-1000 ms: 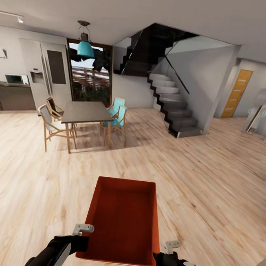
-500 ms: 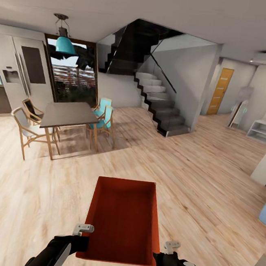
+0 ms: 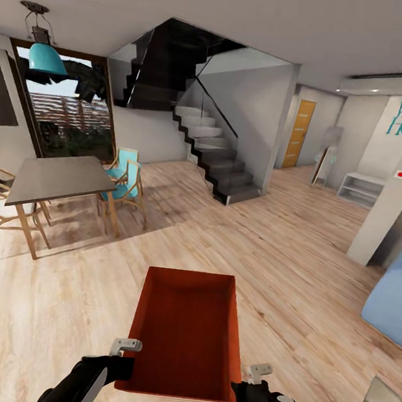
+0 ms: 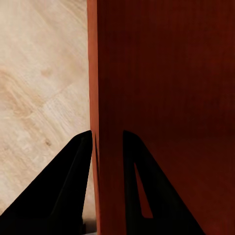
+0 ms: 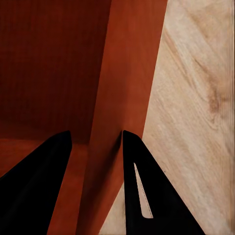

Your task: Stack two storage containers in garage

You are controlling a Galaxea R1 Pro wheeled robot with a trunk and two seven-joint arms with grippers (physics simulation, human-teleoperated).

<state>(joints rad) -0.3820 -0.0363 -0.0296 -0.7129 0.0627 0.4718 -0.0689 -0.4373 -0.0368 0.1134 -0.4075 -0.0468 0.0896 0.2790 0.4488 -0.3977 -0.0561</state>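
Note:
An orange-red open-top storage container [image 3: 186, 332] hangs in front of me above the light wood plank floor, empty inside. My left gripper [image 3: 124, 357] is shut on its left wall near the close corner; in the left wrist view the thin wall [image 4: 105, 98] runs between the two dark fingers [image 4: 73, 171]. On the opposite side, my right gripper [image 3: 250, 379] is shut on the right wall, and the right wrist view has that wall [image 5: 122, 98] clamped between its fingers [image 5: 134, 166]. I am in the living room area.
A dining table [image 3: 58, 177] with wooden chairs [image 3: 126, 177] stands at the left. Dark stairs [image 3: 215, 156] rise ahead in the middle, with an orange door [image 3: 299, 134] beyond. A white pillar [image 3: 389, 202] and blue sofa [image 3: 395, 296] stand at the right. Wood floor [image 3: 270, 245] lies open ahead.
The whole view has swung to the right: table, stairs and door slid left, and the pillar and blue sofa came in at the right. Both grippers keep their hold on the container.

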